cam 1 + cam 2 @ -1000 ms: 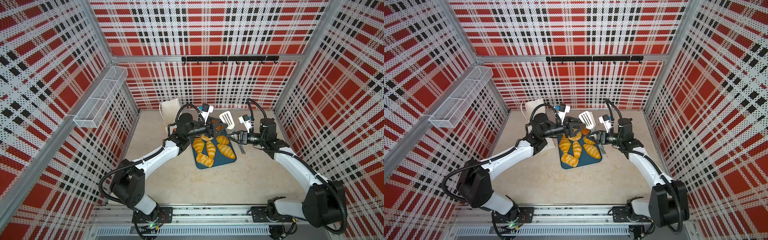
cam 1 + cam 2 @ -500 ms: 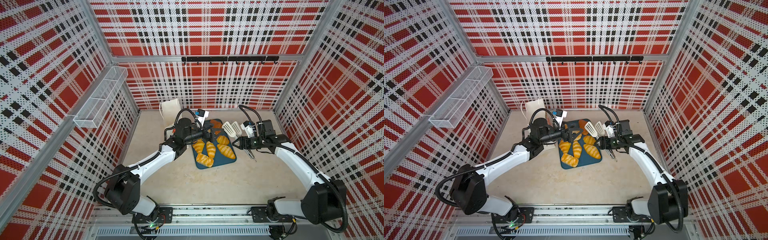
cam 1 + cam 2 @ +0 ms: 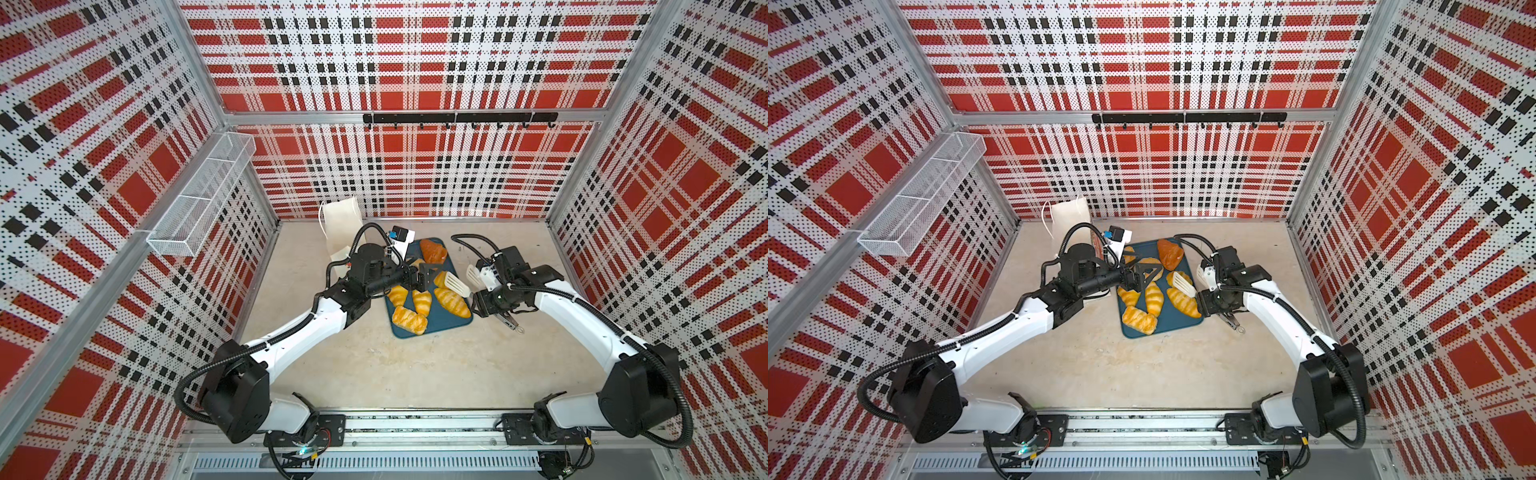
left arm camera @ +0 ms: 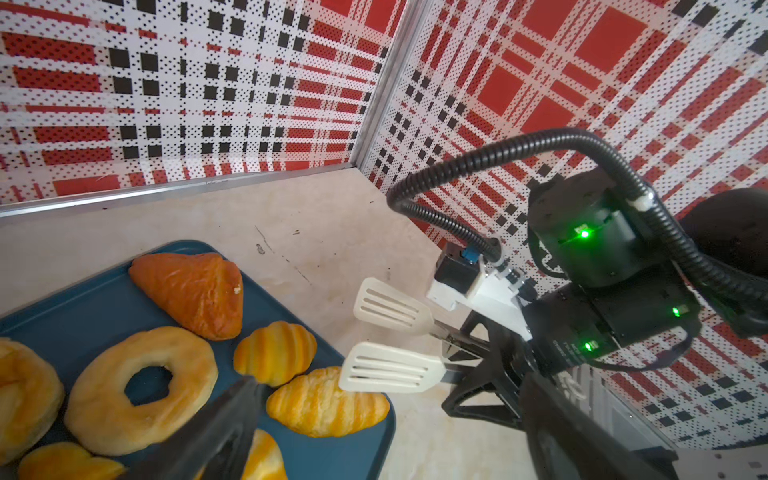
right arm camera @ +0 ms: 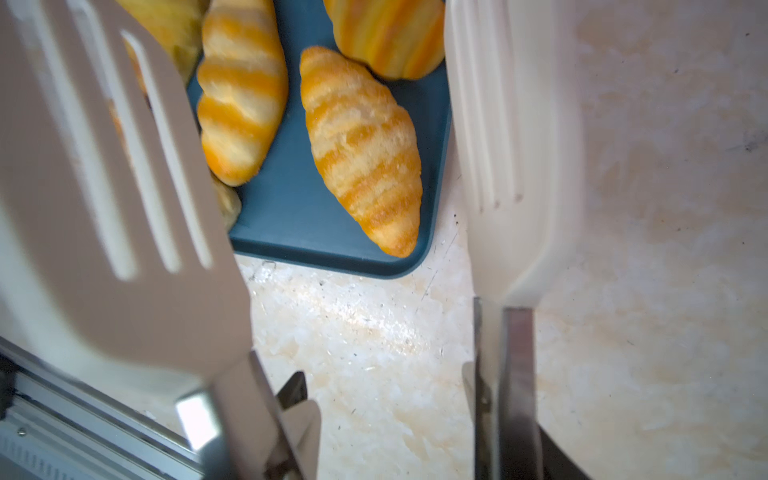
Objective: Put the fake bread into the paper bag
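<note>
Beige table (image 3: pixel 374 365), blue tray (image 3: pixel 445 322), paper bag (image 3: pixel 338 224) (upright)

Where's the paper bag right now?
In both top views the paper bag stands at the back wall, left of the blue tray and just behind the left arm.

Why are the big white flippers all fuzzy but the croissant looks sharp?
Right wrist view: the tongs' white paddles sit right by the lens, out of focus; the croissant on the blue tray is sharp. Left wrist view: doughnut crisp, dark finger in front blurred.
</note>
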Robot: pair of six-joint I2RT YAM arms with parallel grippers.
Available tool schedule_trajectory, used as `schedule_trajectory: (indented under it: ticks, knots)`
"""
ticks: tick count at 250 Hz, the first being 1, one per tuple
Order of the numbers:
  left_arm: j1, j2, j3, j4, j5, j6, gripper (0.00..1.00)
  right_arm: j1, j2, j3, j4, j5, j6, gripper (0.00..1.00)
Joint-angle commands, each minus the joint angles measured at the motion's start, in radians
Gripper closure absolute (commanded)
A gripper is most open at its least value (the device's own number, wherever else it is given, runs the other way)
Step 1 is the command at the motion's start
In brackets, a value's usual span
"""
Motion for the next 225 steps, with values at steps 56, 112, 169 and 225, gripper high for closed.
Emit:
schedule_trajectory:
  ticks: [56,112,169,225]
  knots:
    - [-0.067,-0.111,-0.063,-0.082,-0.191,0.041,0.01,0.113,0.082,0.052,-0.096,0.234,0.023,0.36]
    - [-0.098,-0.189,-0.132,-0.124,-0.305,0.064,0.01,0.161,0.129,0.048,-0.12,0.277,0.043,0.37]
    - [-0.096,-0.259,-0.188,-0.186,-0.346,0.065,0.0,0.175,0.145,0.044,-0.135,0.263,0.058,0.37]
    - [-0.104,-0.335,-0.242,-0.232,-0.393,0.064,0.01,0.212,0.147,0.052,-0.148,0.227,0.074,0.39]
